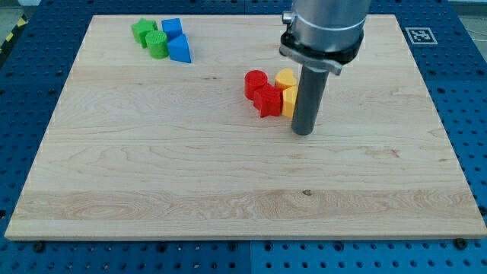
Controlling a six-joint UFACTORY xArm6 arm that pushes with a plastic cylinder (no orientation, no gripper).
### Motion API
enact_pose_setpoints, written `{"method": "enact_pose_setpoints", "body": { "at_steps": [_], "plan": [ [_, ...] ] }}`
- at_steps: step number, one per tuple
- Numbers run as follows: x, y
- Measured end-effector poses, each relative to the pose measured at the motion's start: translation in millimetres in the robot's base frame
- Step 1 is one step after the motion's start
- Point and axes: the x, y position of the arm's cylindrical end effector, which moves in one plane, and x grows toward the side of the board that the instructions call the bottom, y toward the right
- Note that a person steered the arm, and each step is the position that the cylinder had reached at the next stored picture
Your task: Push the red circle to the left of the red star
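Observation:
The red circle (pixel 256 82) sits near the middle of the wooden board (pixel 228 175), touching the red star (pixel 268 101), which lies just below and to its right. My tip (pixel 303 132) rests on the board to the right of the red star, below the yellow blocks. The rod partly hides the lower yellow block (pixel 290 100). The upper yellow block (pixel 285 78) sits right of the red circle.
At the view's top left stand two green blocks (pixel 143 31) (pixel 157 46) and two blue blocks (pixel 172 29) (pixel 179 49), bunched together. The board lies on a blue perforated table (pixel 23 91).

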Motion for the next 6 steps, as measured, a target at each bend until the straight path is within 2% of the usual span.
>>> {"method": "enact_pose_setpoints", "body": {
  "at_steps": [2, 3, 5, 6],
  "plan": [
    [0.8, -73.4],
    [-25.6, -124.9],
    [-113.6, -133.7],
    [-117.8, -99.0]
  ]
}}
